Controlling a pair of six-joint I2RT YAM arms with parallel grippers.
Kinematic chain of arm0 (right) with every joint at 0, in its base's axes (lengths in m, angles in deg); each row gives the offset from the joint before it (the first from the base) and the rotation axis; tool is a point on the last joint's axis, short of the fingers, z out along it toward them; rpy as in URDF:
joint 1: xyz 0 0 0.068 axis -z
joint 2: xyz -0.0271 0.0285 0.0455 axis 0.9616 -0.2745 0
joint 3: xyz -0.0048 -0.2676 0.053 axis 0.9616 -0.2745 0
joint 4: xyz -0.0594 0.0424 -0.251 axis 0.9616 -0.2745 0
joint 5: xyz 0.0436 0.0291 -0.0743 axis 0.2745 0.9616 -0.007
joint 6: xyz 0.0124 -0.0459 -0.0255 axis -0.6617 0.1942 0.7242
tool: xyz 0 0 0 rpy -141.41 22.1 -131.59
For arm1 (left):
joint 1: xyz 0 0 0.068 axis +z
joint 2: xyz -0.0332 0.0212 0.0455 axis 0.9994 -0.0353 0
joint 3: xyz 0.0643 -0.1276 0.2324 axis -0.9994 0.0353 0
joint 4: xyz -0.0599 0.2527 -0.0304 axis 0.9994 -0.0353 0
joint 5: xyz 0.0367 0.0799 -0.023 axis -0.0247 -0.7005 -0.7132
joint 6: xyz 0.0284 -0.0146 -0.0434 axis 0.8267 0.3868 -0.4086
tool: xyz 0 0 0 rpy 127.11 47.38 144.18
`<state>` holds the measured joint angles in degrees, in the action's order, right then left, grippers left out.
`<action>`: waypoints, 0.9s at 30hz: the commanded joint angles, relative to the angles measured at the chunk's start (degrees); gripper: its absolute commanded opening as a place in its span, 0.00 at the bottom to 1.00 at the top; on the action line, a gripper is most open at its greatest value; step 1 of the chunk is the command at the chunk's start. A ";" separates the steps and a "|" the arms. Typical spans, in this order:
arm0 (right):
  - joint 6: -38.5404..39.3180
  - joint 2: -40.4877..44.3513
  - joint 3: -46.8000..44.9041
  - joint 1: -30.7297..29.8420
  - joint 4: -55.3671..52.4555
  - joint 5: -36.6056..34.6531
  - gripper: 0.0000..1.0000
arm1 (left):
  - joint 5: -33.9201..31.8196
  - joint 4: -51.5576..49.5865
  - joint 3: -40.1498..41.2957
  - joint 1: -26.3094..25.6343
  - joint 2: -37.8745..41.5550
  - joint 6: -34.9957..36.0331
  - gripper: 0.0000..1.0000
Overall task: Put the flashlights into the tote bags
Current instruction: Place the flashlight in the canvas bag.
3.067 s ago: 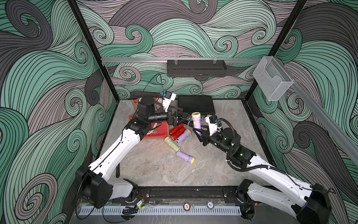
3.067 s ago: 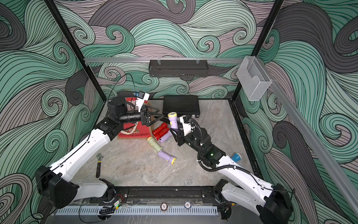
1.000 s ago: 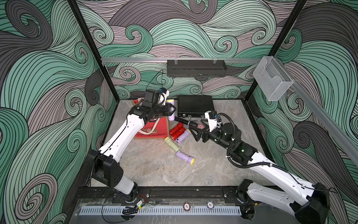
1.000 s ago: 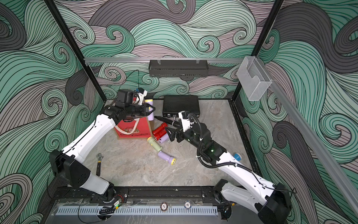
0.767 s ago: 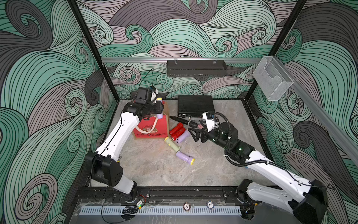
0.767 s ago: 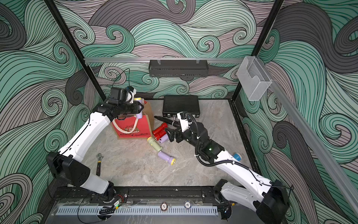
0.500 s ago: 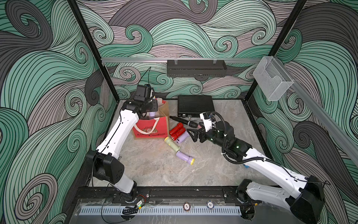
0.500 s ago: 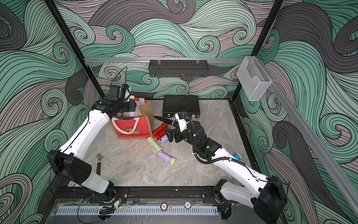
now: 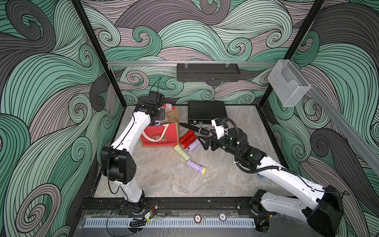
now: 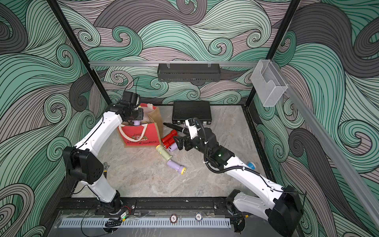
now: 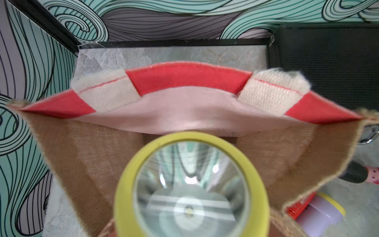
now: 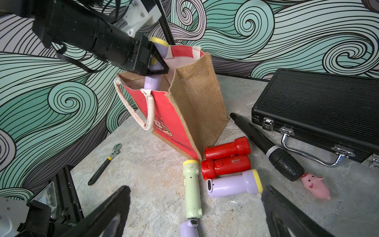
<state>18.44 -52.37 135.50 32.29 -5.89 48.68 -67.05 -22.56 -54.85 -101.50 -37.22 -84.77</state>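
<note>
One lilac flashlight (image 12: 152,83) stood roughly upright, yellow head up, its lower end inside the open mouth of the tote bag (image 12: 194,98), with the left fingers (image 12: 159,67) clenched on its body. The bag stood on the table (image 9: 164,180) near the back left corner. Just beside its brown side lay two red flashlights (image 12: 225,150), a second lilac flashlight (image 12: 233,184) and a pale green flashlight (image 12: 191,188). The right fingers (image 12: 114,207) were released, spread wide near that cluster, grasping nothing.
</note>
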 commanded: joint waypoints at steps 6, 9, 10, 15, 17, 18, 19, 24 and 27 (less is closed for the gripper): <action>0.26 -0.22 0.38 0.03 0.28 -0.11 0.99 | 1.18 -2.07 1.45 0.52 -4.67 -0.89 0.00; 0.26 -0.39 0.31 0.02 0.31 -0.18 0.99 | 1.81 -3.16 0.75 0.53 -6.92 -1.34 0.00; 0.26 -0.38 0.29 0.03 0.38 -0.20 0.99 | 1.81 -3.37 0.53 0.59 -7.98 -1.42 0.00; 0.43 -0.68 0.59 0.02 0.82 0.16 0.99 | 3.06 -5.79 -1.84 1.30 -13.04 -3.05 0.00; 0.61 -0.65 0.57 0.03 0.59 0.11 0.99 | 3.50 -5.45 -1.82 1.46 -14.14 -3.22 0.00; 0.78 -0.48 0.60 0.03 0.49 0.02 0.99 | 3.57 -5.31 -1.74 1.47 -14.47 -3.34 0.00; 0.92 -0.31 0.51 0.03 0.40 -0.11 0.99 | 3.59 -5.22 -1.66 1.50 -14.81 -3.39 0.00; 1.31 0.42 -0.04 0.05 0.13 -0.95 0.99 | 3.91 -4.72 -0.97 1.70 -16.33 -3.72 0.00; 1.31 0.40 -0.02 0.03 0.14 -0.94 0.99 | 4.27 -4.40 -0.74 1.72 -17.49 -4.00 0.00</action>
<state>18.88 -52.52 135.50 32.29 -5.87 48.48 -63.82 -26.03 -54.57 -100.16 -52.85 -87.81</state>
